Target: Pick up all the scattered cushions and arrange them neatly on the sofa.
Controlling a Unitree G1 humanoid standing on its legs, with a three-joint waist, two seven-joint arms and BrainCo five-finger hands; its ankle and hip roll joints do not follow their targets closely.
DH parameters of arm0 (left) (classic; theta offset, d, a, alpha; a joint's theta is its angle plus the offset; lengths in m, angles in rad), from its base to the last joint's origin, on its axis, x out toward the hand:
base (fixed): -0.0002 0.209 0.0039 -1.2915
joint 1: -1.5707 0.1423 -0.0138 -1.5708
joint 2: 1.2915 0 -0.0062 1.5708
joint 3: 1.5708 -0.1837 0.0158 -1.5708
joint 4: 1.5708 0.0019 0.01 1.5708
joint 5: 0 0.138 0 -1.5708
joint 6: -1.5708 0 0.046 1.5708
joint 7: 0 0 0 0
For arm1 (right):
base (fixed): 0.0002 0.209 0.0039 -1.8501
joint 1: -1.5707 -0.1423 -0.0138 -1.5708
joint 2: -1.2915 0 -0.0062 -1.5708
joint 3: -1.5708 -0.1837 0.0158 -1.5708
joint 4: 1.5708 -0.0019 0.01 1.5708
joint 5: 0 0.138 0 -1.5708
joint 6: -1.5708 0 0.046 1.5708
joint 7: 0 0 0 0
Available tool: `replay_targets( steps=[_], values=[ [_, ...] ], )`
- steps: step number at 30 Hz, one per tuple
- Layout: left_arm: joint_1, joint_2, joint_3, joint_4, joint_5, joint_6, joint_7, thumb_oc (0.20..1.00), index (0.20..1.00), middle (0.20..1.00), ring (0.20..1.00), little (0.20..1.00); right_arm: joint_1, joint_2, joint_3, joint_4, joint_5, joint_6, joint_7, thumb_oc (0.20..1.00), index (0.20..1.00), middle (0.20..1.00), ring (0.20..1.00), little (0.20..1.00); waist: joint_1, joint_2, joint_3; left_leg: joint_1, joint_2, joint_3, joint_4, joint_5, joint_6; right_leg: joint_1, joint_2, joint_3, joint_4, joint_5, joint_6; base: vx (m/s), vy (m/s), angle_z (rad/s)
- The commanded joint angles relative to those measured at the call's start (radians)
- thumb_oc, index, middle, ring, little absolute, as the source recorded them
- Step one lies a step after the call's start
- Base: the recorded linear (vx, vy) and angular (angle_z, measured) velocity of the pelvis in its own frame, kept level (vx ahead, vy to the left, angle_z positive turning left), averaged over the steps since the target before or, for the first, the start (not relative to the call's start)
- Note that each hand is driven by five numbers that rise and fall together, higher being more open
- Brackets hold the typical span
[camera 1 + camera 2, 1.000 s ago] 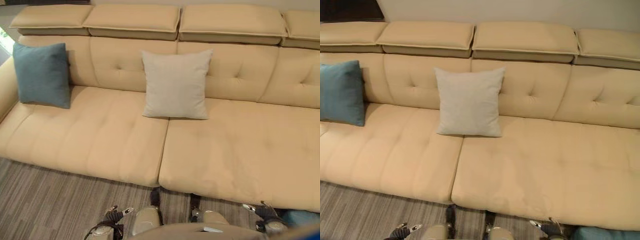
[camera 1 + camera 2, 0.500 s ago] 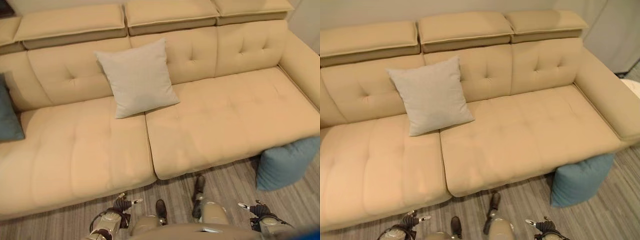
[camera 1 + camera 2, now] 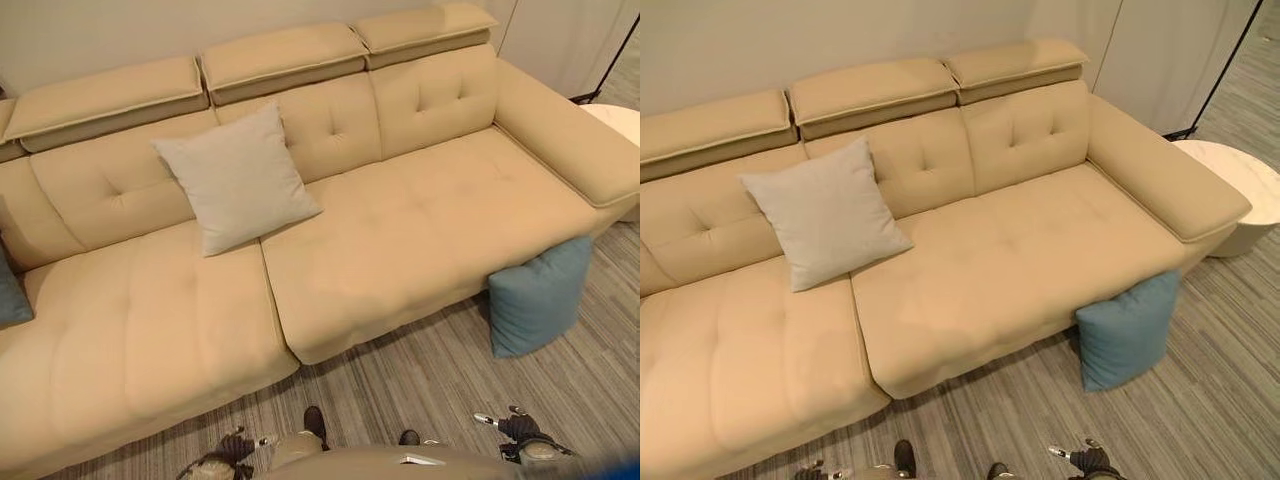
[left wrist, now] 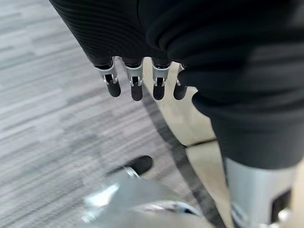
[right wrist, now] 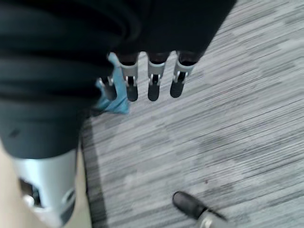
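While the sofa (image 3: 400, 230) ran wide across both eye views, its left end was cut off, and a blue cushion (image 3: 10, 295) at that end showed as a mere sliver at the picture's border. The grey cushion (image 3: 238, 178) leaned upright against the backrest near the seam between the two seat sections. A second blue cushion (image 3: 1127, 330) stood on the grey carpet (image 3: 1200, 400), propped against the front of the sofa below its right armrest; its upper edge leaned in front of the seat's corner. A round pale side table (image 3: 1240, 190) stood beyond that armrest, partly cut off.

Compared with half a second earlier, the camera had swung further right: the right armrest, the side table and all of the floor cushion had come into sight, while the cushions themselves lay where they had been.

The left hand (image 4: 137, 80) hung low over the carpet, fingers straight, spread a little and holding nothing. The right hand (image 5: 149, 78) hung the same way, fingers straight and empty, with a patch of the blue floor cushion visible past them. Both thumbs were hard to make out behind the dark covers.
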Motion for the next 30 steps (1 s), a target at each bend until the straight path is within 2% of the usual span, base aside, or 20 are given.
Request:
replay_targets(
  steps=[1, 3, 4, 6, 10, 12, 13, 14, 16, 18, 20, 21, 23, 24, 26, 28, 29, 30],
  values=[
    [-0.047, -0.003, -0.04, -0.029, -0.036, -0.033, -0.001, 1.0, 1.0, 1.0, 1.0, 1.0, -0.069, -0.024, 0.017, 0.013, 0.018, -0.031, -0.021, 1.0, 1.0, 1.0, 1.0, 1.0, 0.023, -0.036, 0.051, 0.013, -0.12, -0.174, 0.067, -0.254, 0.045, 0.015, -0.012, 0.104, -0.105, 0.105, 0.11, -0.05, 0.058, -1.29],
    [-0.054, -0.015, -0.045, -0.023, -0.047, -0.034, 0.003, 1.0, 1.0, 1.0, 1.0, 1.0, -0.078, -0.031, 0.035, 0.015, -0.005, -0.025, -0.021, 1.0, 1.0, 1.0, 1.0, 1.0, 0.028, -0.039, 0.051, 0.022, -0.154, -0.296, 0.055, -0.266, 0.051, -0.003, 0.0, 0.176, -0.103, 0.123, 0.115, -0.08, 0.105, -1.38],
    [-0.053, -0.019, -0.044, -0.021, -0.05, -0.032, 0.001, 1.0, 1.0, 1.0, 1.0, 1.0, -0.078, -0.033, 0.039, 0.013, -0.012, -0.023, -0.019, 1.0, 1.0, 1.0, 1.0, 1.0, 0.023, -0.036, 0.044, 0.028, -0.161, -0.321, 0.033, -0.262, 0.058, -0.018, 0.002, 0.194, -0.099, 0.128, 0.118, -0.09, 0.137, -1.28],
    [-0.055, -0.021, -0.038, -0.004, -0.047, -0.031, -0.003, 1.0, 1.0, 1.0, 1.0, 1.0, -0.082, -0.036, 0.041, 0.01, -0.021, -0.023, -0.018, 1.0, 1.0, 1.0, 1.0, 1.0, 0.003, -0.026, 0.036, 0.056, -0.153, -0.313, -0.008, -0.258, 0.068, -0.054, 0.003, 0.222, -0.082, 0.138, 0.124, -0.14, 0.201, -1.21],
    [-0.053, -0.006, -0.027, 0.008, -0.027, -0.027, -0.007, 1.0, 1.0, 1.0, 1.0, 1.0, -0.085, -0.025, 0.047, 0.004, -0.024, -0.015, -0.014, 1.0, 1.0, 1.0, 1.0, 1.0, -0.019, -0.034, 0.041, 0.067, -0.167, -0.263, -0.039, -0.252, 0.091, -0.137, -0.01, 0.277, -0.078, 0.204, 0.162, -0.21, 0.228, -0.87],
    [-0.054, 0.016, -0.013, 0.021, -0.018, -0.023, -0.003, 1.0, 1.0, 1.0, 1.0, 1.0, -0.09, -0.01, 0.049, 0.009, -0.034, -0.002, -0.011, 1.0, 1.0, 1.0, 1.0, 1.0, -0.017, -0.043, 0.057, 0.06, -0.171, -0.192, -0.044, -0.242, 0.105, -0.191, -0.022, 0.251, -0.065, 0.228, 0.184, -0.26, 0.226, -1.26],
    [-0.056, 0.022, -0.006, 0.024, -0.014, -0.023, -0.002, 1.0, 1.0, 1.0, 1.0, 1.0, -0.093, -0.006, 0.05, 0.012, -0.037, -0.002, -0.01, 1.0, 1.0, 1.0, 1.0, 1.0, -0.01, -0.041, 0.065, 0.056, -0.165, -0.167, -0.047, -0.237, 0.107, -0.203, -0.033, 0.206, -0.05, 0.223, 0.181, -0.23, 0.122, -1.46],
    [-0.054, 0.029, 0.002, 0.028, -0.008, -0.022, -0.001, 1.0, 1.0, 1.0, 1.0, 1.0, -0.092, -0.006, 0.053, 0.016, -0.04, -0.002, -0.008, 1.0, 1.0, 1.0, 1.0, 1.0, 0.001, -0.034, 0.07, 0.053, -0.156, -0.14, -0.049, -0.227, 0.109, -0.193, -0.05, 0.143, -0.035, 0.202, 0.176, -0.28, 0.142, -1.95],
    [-0.042, 0.046, 0.023, 0.041, -0.008, -0.015, -0.004, 1.0, 1.0, 1.0, 1.0, 1.0, -0.074, -0.017, 0.027, 0.044, -0.021, -0.006, -0.008, 1.0, 1.0, 1.0, 1.0, 1.0, 0.028, -0.005, 0.062, 0.061, -0.133, -0.093, -0.099, -0.185, 0.129, -0.13, -0.072, 0.092, 0.076, 0.126, 0.143, -0.3, 0.119, -1.53],
    [-0.031, 0.039, 0.028, 0.041, -0.01, -0.009, -0.008, 1.0, 1.0, 1.0, 1.0, 1.0, -0.065, -0.013, 0.018, 0.039, -0.015, -0.01, -0.011, 1.0, 1.0, 1.0, 1.0, 1.0, 0.071, 0.005, 0.036, 0.05, -0.115, -0.04, -0.115, -0.169, 0.129, -0.048, -0.099, -0.019, 0.121, 0.067, 0.134, -0.16, -0.011, -1.1],
    [-0.028, 0.035, 0.04, 0.032, -0.038, -0.013, -0.008, 1.0, 1.0, 1.0, 1.0, 1.0, -0.067, -0.004, 0.013, 0.029, -0.004, -0.013, -0.017, 1.0, 1.0, 1.0, 1.0, 1.0, 0.093, 0.0, 0.027, 0.042, -0.109, -0.011, -0.126, -0.16, 0.123, -0.023, -0.099, -0.056, 0.112, 0.063, 0.14, -0.09, -0.108, -0.8],
    [-0.029, 0.032, 0.044, 0.023, -0.053, -0.015, -0.005, 1.0, 1.0, 1.0, 1.0, 1.0, -0.066, 0.003, 0.017, 0.016, 0.001, -0.015, -0.024, 1.0, 1.0, 1.0, 1.0, 1.0, 0.105, -0.009, 0.025, 0.04, -0.107, 0.002, -0.131, -0.151, 0.118, -0.011, -0.09, -0.065, 0.082, 0.058, 0.142, -0.06, -0.173, -0.83],
    [-0.027, 0.022, 0.048, 0.02, -0.061, -0.019, -0.004, 1.0, 1.0, 1.0, 1.0, 1.0, -0.065, 0.01, 0.019, 0.009, 0.016, -0.017, -0.025, 1.0, 1.0, 1.0, 1.0, 1.0, 0.102, -0.016, 0.019, 0.033, -0.102, 0.008, -0.128, -0.139, 0.11, -0.004, -0.068, -0.044, 0.03, 0.046, 0.141, -0.04, -0.199, -0.69],
    [-0.034, 0.004, 0.034, 0.023, -0.061, -0.019, 0.0, 1.0, 1.0, 1.0, 1.0, 1.0, -0.067, 0.009, 0.011, 0.001, 0.039, -0.02, -0.035, 1.0, 1.0, 1.0, 1.0, 1.0, 0.086, -0.007, 0.025, 0.032, -0.086, 0.015, -0.131, -0.126, 0.095, -0.01, -0.046, -0.027, -0.004, 0.051, 0.136, -0.03, -0.206, -0.64],
    [-0.038, -0.006, 0.018, 0.022, -0.054, -0.019, -0.001, 1.0, 1.0, 1.0, 1.0, 1.0, -0.059, 0.009, 0.001, -0.007, 0.054, -0.029, -0.039, 1.0, 1.0, 1.0, 1.0, 1.0, 0.068, 0.0, 0.028, 0.025, -0.074, 0.014, -0.118, -0.122, 0.084, -0.006, -0.032, -0.023, -0.031, 0.055, 0.128, -0.02, -0.183, -0.49],
    [-0.047, -0.02, -0.001, 0.014, -0.053, -0.017, -0.001, 1.0, 1.0, 1.0, 1.0, 1.0, -0.041, 0.012, -0.021, -0.006, 0.086, -0.038, -0.047, 1.0, 1.0, 1.0, 1.0, 1.0, 0.048, 0.009, 0.053, 0.016, -0.058, 0.01, -0.042, -0.138, 0.067, 0.015, -0.019, -0.019, -0.051, 0.053, 0.112, -0.04, -0.189, -0.01],
    [-0.048, -0.022, -0.004, 0.012, -0.054, -0.017, 0.0, 1.0, 1.0, 1.0, 1.0, 1.0, -0.039, 0.011, -0.022, -0.004, 0.087, -0.038, -0.049, 1.0, 1.0, 1.0, 1.0, 1.0, 0.047, 0.009, 0.055, 0.007, -0.057, 0.001, -0.024, -0.138, 0.067, 0.015, -0.017, -0.017, -0.053, 0.054, 0.108, -0.01, -0.171, 0.07],
    [-0.052, -0.032, -0.022, 0.011, -0.057, -0.019, 0.002, 1.0, 1.0, 1.0, 1.0, 1.0, -0.037, 0.01, -0.022, 0.004, 0.091, -0.039, -0.052, 1.0, 1.0, 1.0, 1.0, 1.0, 0.05, 0.008, 0.067, -0.004, -0.078, -0.051, 0.003, -0.153, 0.064, 0.019, -0.01, 0.002, -0.048, 0.051, 0.098, 0.01, -0.086, -0.12]
  ],
)
